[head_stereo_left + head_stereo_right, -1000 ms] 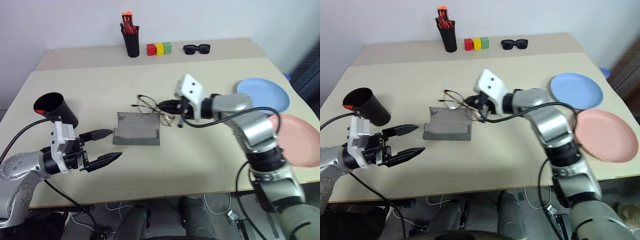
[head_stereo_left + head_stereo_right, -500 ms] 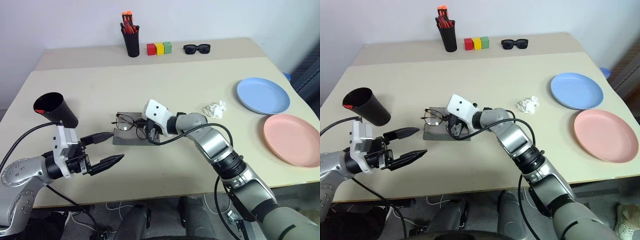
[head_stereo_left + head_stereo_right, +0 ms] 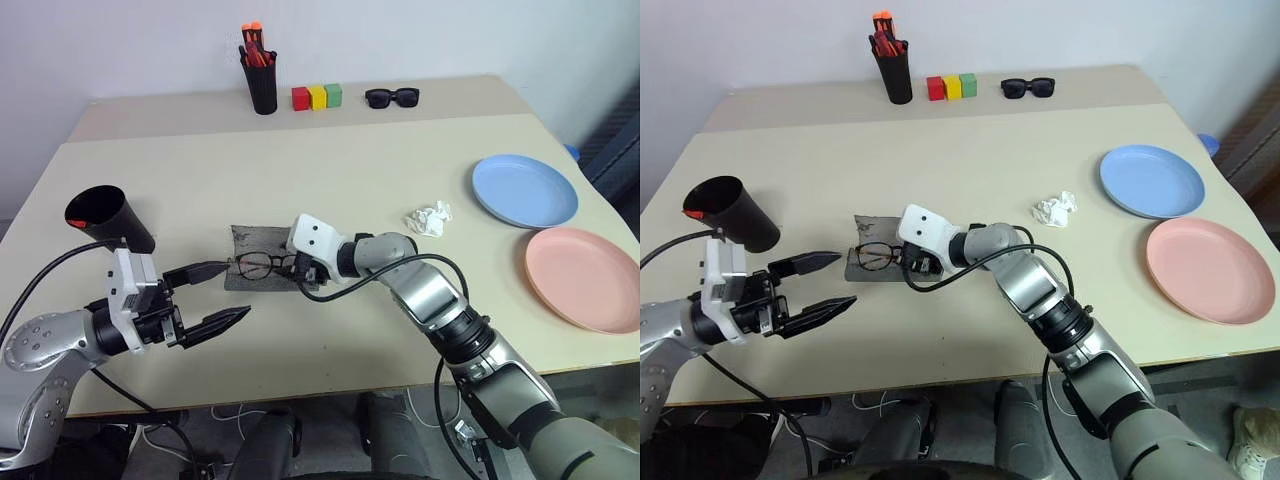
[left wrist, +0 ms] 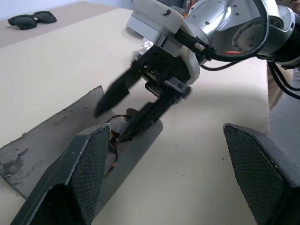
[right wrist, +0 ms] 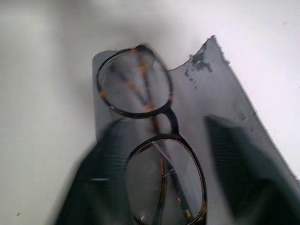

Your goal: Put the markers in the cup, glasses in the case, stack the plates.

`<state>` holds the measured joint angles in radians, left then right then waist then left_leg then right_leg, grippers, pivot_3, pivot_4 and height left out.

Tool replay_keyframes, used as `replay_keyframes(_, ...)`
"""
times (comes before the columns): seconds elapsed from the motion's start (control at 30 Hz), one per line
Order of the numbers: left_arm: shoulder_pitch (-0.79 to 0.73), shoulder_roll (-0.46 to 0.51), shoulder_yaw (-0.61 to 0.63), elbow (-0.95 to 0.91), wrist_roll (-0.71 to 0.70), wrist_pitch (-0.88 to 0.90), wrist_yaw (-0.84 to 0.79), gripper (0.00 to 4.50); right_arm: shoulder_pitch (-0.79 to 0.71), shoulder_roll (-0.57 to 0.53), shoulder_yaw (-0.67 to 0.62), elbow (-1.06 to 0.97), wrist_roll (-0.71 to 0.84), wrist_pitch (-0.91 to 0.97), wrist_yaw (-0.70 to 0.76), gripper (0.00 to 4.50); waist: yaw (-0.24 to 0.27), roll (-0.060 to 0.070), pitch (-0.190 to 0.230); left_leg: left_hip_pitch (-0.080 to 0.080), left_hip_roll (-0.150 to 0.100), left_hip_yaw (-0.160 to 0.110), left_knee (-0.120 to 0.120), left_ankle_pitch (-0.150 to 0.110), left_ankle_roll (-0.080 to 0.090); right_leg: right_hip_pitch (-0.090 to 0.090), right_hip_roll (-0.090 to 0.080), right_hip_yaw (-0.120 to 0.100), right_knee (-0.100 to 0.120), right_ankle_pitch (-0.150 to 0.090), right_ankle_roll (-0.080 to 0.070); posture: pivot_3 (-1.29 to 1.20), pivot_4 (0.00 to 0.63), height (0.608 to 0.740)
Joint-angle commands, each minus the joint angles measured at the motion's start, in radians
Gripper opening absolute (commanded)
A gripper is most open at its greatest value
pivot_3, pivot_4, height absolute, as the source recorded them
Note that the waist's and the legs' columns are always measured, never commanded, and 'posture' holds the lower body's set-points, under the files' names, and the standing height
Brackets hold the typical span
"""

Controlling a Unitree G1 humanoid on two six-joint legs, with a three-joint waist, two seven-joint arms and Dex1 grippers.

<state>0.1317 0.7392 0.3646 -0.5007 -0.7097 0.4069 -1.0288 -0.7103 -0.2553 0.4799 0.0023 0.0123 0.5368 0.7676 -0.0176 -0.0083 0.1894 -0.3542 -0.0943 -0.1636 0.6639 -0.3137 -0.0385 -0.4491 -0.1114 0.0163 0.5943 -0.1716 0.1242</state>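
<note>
The glasses (image 3: 265,265) lie on the open grey case (image 3: 252,240) at mid-table. My right gripper (image 3: 300,272) hangs just over the case's right end, open, its fingers straddling the frame without gripping it. In the right wrist view the glasses (image 5: 150,150) rest flat on the case lining. My left gripper (image 3: 237,289) is open and empty, level, just left of the case. The black cup (image 3: 105,215) stands at the far left; a red marker end (image 3: 82,221) shows inside its mouth. The blue plate (image 3: 525,190) and pink plate (image 3: 583,278) lie side by side at the right.
At the back stand a black pen pot (image 3: 263,85) with orange-capped pens, three coloured blocks (image 3: 318,96) and black sunglasses (image 3: 392,97). A crumpled white paper (image 3: 430,218) lies between the case and the blue plate. The table's front edge runs close below both arms.
My right gripper carried the glasses left and down onto the case, then opened and let them go. The left arm stayed put.
</note>
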Motion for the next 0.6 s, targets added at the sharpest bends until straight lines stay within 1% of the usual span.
replay_keyframes(0.03,-0.048,-0.002,0.001,0.016,-0.018,-0.001,0.023,3.97,-0.022,0.023,-0.065,-0.044,0.018,-0.008,-0.028,4.41,0.003,0.0,0.0,0.0,0.0,0.0,0.0,0.0,0.0,0.0,0.0,0.0,0.0,0.0,0.0,0.0,0.15,0.74)
replay_keyframes(0.17,-0.088,-0.002,-0.011,0.035,-0.006,0.002,0.047,3.97,-0.027,0.041,-0.115,-0.044,0.042,0.01,-0.047,4.41,0.001,0.0,0.0,0.0,0.0,0.0,0.0,0.0,0.0,0.0,0.0,0.0,0.0,0.0,0.0,0.0,0.15,0.74)
replay_keyframes(0.27,-0.084,-0.005,-0.022,0.038,0.014,-0.021,0.044,3.97,-0.029,0.05,-0.127,-0.039,0.051,0.014,-0.042,4.41,0.0,0.0,0.0,0.0,0.0,0.0,0.0,0.0,0.0,0.0,0.0,0.0,0.0,0.0,0.0,0.0,0.15,0.74)
replay_keyframes(0.4,-0.081,0.001,-0.026,0.039,0.006,-0.019,0.035,3.97,-0.031,0.049,-0.117,-0.036,0.037,-0.013,-0.043,4.41,-0.002,0.0,0.0,0.0,0.0,0.0,-0.001,0.0,0.0,-0.001,0.001,0.0,0.0,0.0,-0.001,0.0,0.15,0.74)
replay_keyframes(0.5,-0.075,0.015,-0.018,0.031,-0.02,0.006,0.018,3.97,-0.005,0.002,-0.045,-0.059,-0.011,-0.1,0.005,4.41,-0.001,0.0,0.0,0.0,0.0,0.0,-0.001,0.0,0.0,-0.001,0.002,0.0,0.0,0.001,-0.001,0.0,0.15,0.74)
replay_keyframes(0.6,-0.048,0.029,-0.006,0.018,-0.047,0.027,-0.001,3.97,0.012,-0.009,-0.026,-0.069,-0.013,-0.126,0.028,4.41,-0.003,0.0,0.0,0.0,0.0,0.0,-0.001,0.0,0.0,-0.001,0.002,0.0,0.0,0.001,-0.001,0.0,0.15,0.74)
